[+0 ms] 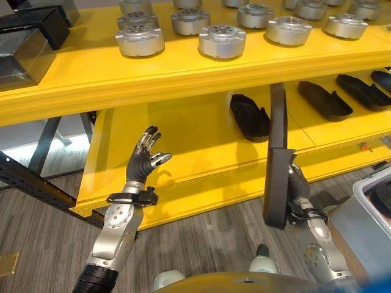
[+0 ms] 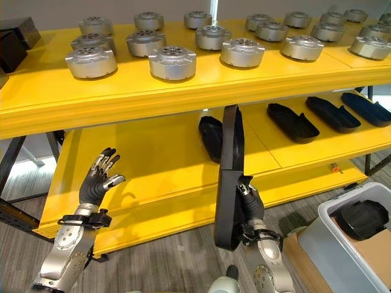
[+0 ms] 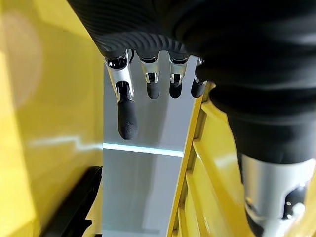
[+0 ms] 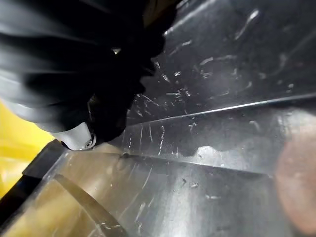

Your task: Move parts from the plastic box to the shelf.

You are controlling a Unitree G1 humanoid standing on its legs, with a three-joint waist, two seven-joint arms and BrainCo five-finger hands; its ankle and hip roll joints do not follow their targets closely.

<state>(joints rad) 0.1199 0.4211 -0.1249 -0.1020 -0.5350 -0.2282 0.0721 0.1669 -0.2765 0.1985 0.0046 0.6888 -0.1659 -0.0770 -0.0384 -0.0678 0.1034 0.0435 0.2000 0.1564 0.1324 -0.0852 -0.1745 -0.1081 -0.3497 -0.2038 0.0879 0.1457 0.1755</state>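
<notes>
Lowest in the right eye view, the right hand (image 2: 252, 204) rises from the bottom centre with its fingers wrapped round the lower end of a long black part (image 2: 231, 177). The part stands upright and edge-on, its top reaching up in front of the lower shelf (image 2: 153, 159). In the right wrist view a scratched dark surface of the part (image 4: 222, 98) lies right against the hand's cover.

At the lower right corner of the right eye view sits the plastic box (image 2: 333, 244), grey and translucent, with another black part (image 2: 360, 218) lying inside it.

At the lower left the left hand (image 2: 98, 180) is raised in front of the lower shelf's front edge, holding nothing, its fingers spread and relaxed. The left wrist view shows its dark-tipped fingers (image 3: 127, 116) hanging straight and free, with yellow shelf surfaces on both sides.

Farther back, on the lower shelf, a row of black parts lies flat: one (image 2: 211, 135) just behind the held part at centre, and three more (image 2: 293, 122) running toward the right edge of the frame.

Farthest, across the top of the frame, the upper shelf (image 2: 122, 91) carries many round silver metal parts (image 2: 172, 62) in rows. At the upper left edge sits a dark box (image 2: 13, 43).
</notes>
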